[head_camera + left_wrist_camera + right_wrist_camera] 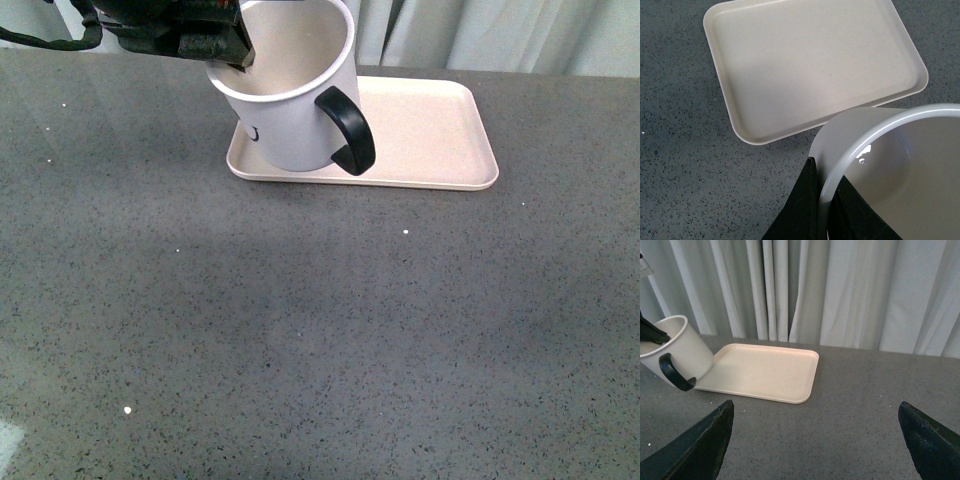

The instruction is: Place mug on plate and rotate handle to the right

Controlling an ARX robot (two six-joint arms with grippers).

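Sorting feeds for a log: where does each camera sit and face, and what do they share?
Front view: on the body, looking down the table; left gripper holds the tilted mug.
Left wrist view: above its fingers on the mug rim, looking down at the plate.
Right wrist view: on the right arm, facing curtains; open right gripper shows.
All three share mug and plate.

No readable text anywhere (only a black mark on the mug [290, 120]).
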